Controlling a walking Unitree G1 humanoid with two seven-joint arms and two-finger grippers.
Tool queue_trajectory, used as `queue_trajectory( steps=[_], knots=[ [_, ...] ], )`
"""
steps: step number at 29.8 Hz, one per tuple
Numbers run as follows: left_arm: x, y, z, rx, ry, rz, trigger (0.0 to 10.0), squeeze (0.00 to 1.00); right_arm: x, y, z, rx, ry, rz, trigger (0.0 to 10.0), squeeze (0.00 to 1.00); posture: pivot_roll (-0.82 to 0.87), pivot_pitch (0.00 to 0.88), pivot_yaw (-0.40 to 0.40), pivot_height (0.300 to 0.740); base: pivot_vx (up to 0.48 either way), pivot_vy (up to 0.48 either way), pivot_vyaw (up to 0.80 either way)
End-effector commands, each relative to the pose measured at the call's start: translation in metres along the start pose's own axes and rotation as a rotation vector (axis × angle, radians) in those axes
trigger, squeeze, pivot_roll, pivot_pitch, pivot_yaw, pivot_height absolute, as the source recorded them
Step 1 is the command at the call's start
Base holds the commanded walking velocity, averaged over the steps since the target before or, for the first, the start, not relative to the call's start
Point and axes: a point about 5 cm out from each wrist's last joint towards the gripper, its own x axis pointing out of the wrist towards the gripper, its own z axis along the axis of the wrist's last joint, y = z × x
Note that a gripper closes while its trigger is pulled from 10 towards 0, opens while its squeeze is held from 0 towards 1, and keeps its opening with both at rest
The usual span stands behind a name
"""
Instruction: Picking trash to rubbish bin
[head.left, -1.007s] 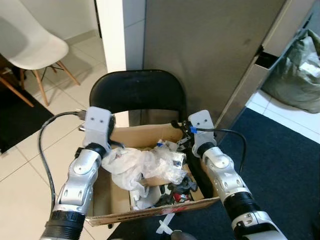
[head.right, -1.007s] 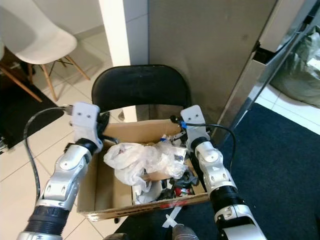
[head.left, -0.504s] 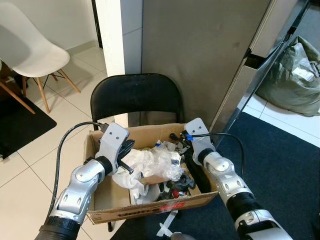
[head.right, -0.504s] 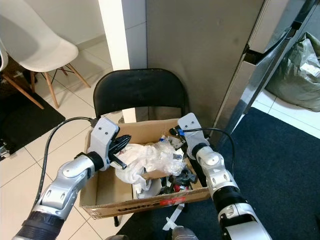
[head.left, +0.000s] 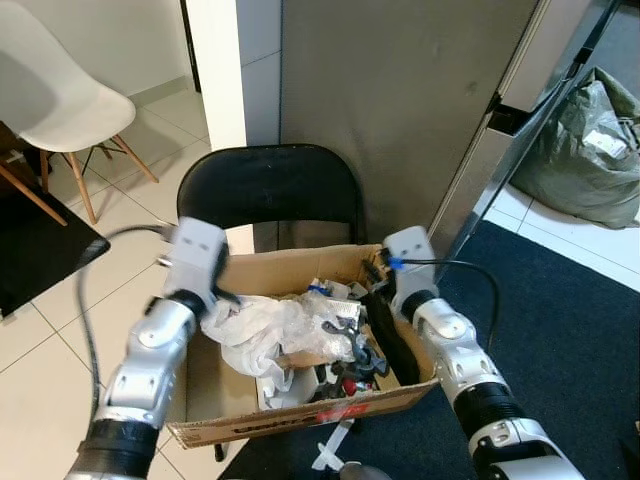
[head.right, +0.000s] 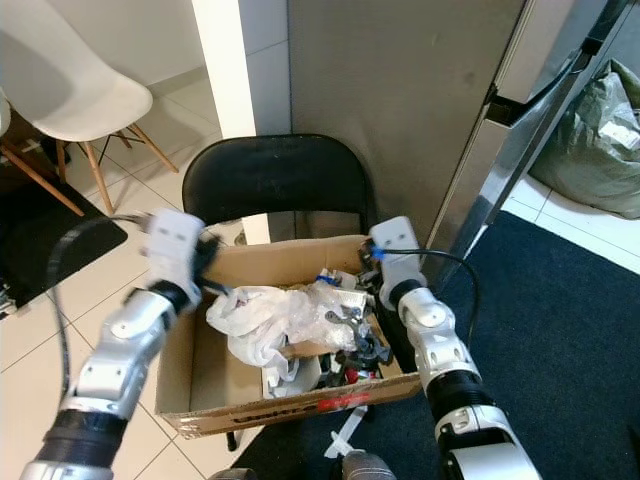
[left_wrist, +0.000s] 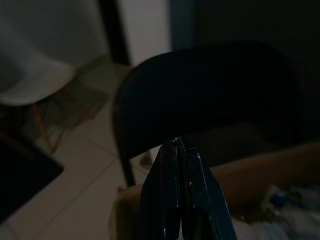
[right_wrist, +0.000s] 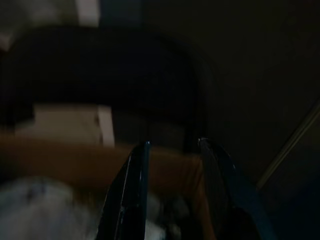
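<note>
- A cardboard box (head.left: 240, 420) sits on the seat of a black folding chair (head.left: 265, 187) and serves as the rubbish bin.
- Inside the box lie crumpled white plastic bags (head.left: 265, 330), with dark scraps and small wrappers (head.left: 345, 375) toward its right side.
- The left hand (left_wrist: 179, 150) hovers at the box's rear left corner, its two fingers pressed together with nothing between them.
- The right hand (right_wrist: 172, 150) is over the box's rear right corner, its fingers held narrowly apart and empty.
- A white chair (head.left: 60, 95) stands on the tiled floor (head.left: 40, 350) to the left.
- A filled grey-green sack (head.left: 585, 140) rests beyond the dark carpet (head.left: 560, 300) on the right.
</note>
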Motion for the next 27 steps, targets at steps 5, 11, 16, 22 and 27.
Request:
queue_trajectory(
  steps=[5,11,16,22,27],
  knots=[
    [-0.009,-0.009,-0.005,-0.029,0.000,0.002,10.0,0.00,-0.006,0.004,-0.004,0.027,-0.001,0.012,10.0,0.00,0.06,0.027,-0.043,0.740,0.000,0.000,0.00],
    [-0.011,-0.017,-0.007,-0.032,-0.003,-0.010,10.0,0.00,-0.009,0.004,-0.006,0.023,0.007,0.010,10.0,0.00,0.06,0.021,-0.043,0.740,-0.257,0.000,0.00],
    [-0.009,-0.018,-0.006,-0.033,-0.008,-0.002,10.0,0.00,-0.010,0.005,-0.006,0.022,0.010,0.019,10.0,0.00,0.06,0.019,-0.047,0.740,-0.346,0.000,0.00],
    [-0.009,-0.017,-0.006,-0.033,-0.012,0.002,10.0,0.00,-0.009,0.007,-0.006,0.021,0.015,0.025,10.0,0.00,0.06,0.012,-0.050,0.740,-0.364,0.000,0.00],
    [-0.009,-0.017,-0.006,-0.030,-0.013,0.002,10.0,0.00,-0.009,0.008,-0.006,0.021,0.017,0.026,10.0,0.00,0.06,0.009,-0.050,0.740,-0.337,0.000,0.00]
  ],
)
